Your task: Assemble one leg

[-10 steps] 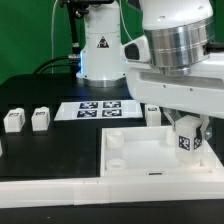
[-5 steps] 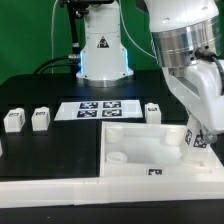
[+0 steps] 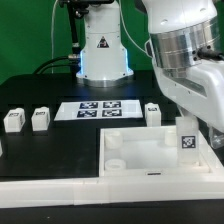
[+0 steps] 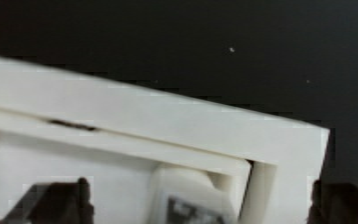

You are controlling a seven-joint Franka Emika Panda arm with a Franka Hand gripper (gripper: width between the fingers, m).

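A small white leg (image 3: 186,138) with a black-and-white marker stands upright at the near corner of the large white square piece (image 3: 140,150) on the exterior view's right. My gripper (image 3: 190,128) is right over it. In the wrist view the leg (image 4: 197,203) sits between my two dark fingers (image 4: 62,200), which stand well apart with a gap on each side, so my gripper (image 4: 204,192) is open around it. Three more legs lie loose: two (image 3: 13,121) (image 3: 40,119) at the exterior view's left and one (image 3: 152,113) behind the square piece.
The marker board (image 3: 98,109) lies behind the square piece, in front of the arm's base (image 3: 100,50). A white ledge (image 3: 50,185) runs along the table's front. The square piece's corner shows in the wrist view's lower part.
My wrist tilted toward the exterior view's right half a second ago and has swung back upright. The leg stays at the same corner, its marker now facing the camera squarely.
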